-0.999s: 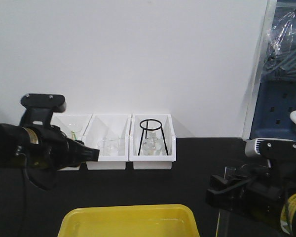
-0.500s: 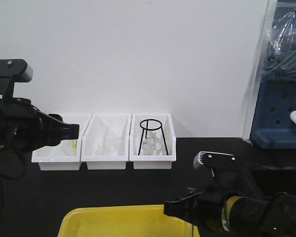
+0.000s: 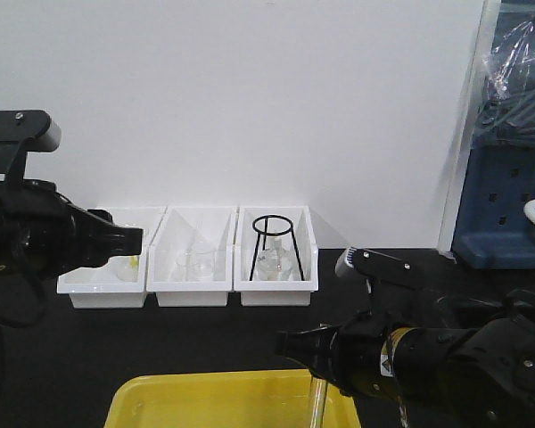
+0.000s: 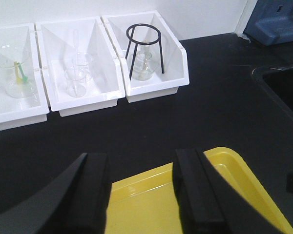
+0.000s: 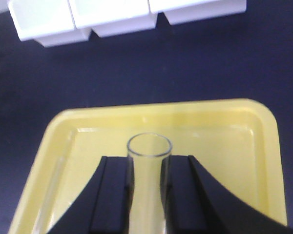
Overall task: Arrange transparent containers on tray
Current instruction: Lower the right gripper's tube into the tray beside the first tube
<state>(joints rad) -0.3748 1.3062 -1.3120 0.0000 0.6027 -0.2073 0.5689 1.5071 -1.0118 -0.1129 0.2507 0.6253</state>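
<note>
The glass tube (image 5: 148,155) stands upright, rim up, pinched in the right gripper (image 5: 147,185) over the yellow tray's (image 5: 263,146) 3 o'clock half, probably so it can go straight down. The left gripper (image 4: 144,195) hangs spread and empty toward 9 o'clock, leaving room; white bins (image 4: 78,105) lie at 12 o'clock.

The left gripper (image 4: 139,163) fills the bottom of the frame, its two black fingers (image 4: 90,192) standing apart with nothing between them. Behind them, at lower right, lies the yellow tray (image 4: 234,168) on the black tabletop (image 4: 215,112). Three white bins (image 4: 80,100) line the top; the right one holds a black ring stand (image 4: 144,46), the middle one clear beakers (image 4: 75,80).
</note>
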